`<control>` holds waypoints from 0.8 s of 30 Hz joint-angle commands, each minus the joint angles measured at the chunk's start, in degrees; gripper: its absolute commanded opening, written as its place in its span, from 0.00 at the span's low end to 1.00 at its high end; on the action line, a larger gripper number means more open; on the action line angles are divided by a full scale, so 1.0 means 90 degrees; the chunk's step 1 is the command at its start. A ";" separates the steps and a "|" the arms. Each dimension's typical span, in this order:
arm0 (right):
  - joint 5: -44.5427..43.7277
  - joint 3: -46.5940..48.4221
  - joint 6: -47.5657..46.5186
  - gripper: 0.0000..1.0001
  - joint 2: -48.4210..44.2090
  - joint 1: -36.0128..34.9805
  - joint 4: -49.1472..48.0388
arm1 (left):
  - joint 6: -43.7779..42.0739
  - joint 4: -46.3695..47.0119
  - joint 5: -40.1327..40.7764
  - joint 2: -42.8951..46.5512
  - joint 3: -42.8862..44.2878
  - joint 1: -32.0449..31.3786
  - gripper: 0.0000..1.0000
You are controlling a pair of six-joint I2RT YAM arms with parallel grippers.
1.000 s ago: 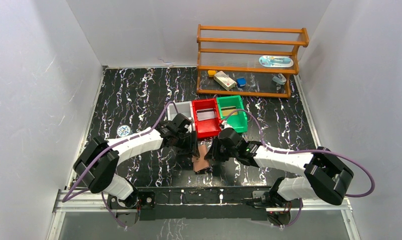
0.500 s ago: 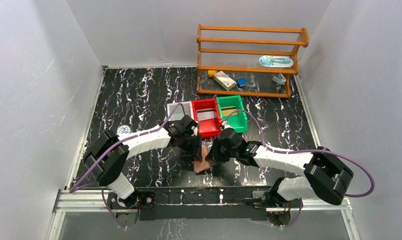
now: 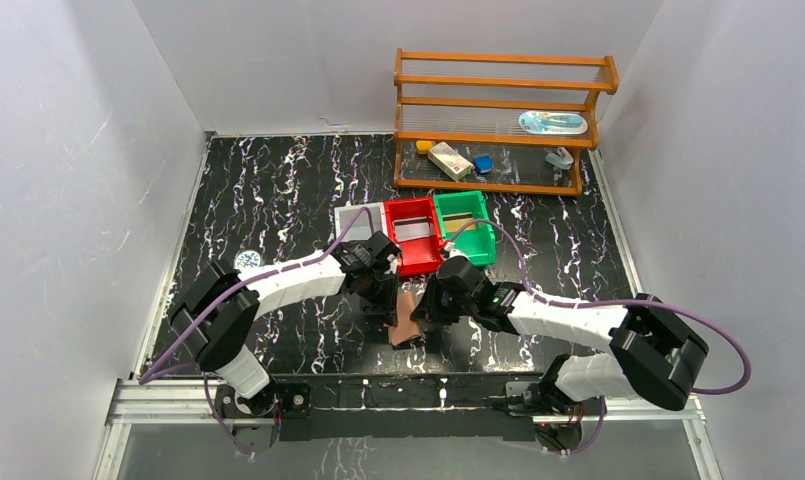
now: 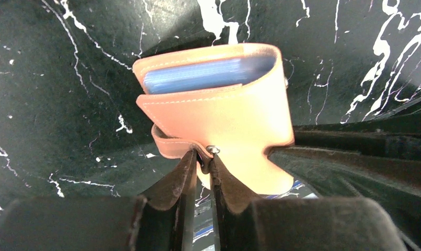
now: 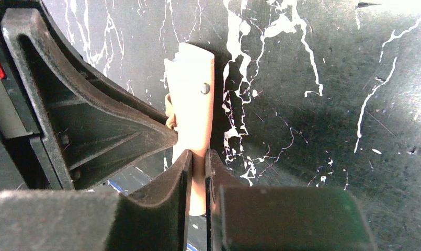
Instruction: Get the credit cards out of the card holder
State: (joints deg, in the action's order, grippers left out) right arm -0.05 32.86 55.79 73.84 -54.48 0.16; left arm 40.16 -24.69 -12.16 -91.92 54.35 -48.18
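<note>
The tabletop is black, marbled with white veins, faintly violet in places; the card holder is tan-brown leather with pale stitching along its edges and light blue lining, its stud silver; the left pincer and right pincer are black; the left arm and right arm are white with black joints; the cables are purple; the red bin, green bin and pale grey bin are each plain; the rack is orange-brown wood; the walls are white.
</note>
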 commanded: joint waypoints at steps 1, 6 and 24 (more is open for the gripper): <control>-0.0323 0.0184 0.0224 0.12 -0.0322 0.0012 -0.0154 | 0.0027 -0.0397 0.0537 0.0252 -0.0169 -0.0017 0.10; -0.0361 0.0127 0.0284 0.13 -0.0353 0.0012 -0.0135 | 0.0117 -0.0315 0.0658 0.0560 -0.0238 -0.0017 0.15; -0.0216 0.0137 0.0261 0.22 -0.0209 0.0018 -0.0155 | 0.0162 -0.0503 0.1230 0.0440 -0.0142 -0.0017 0.43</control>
State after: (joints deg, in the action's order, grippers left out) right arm -1.39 32.86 57.52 72.36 -54.43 0.36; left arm 41.60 -26.39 -3.77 -87.92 52.84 -48.23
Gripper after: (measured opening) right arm 0.221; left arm 0.436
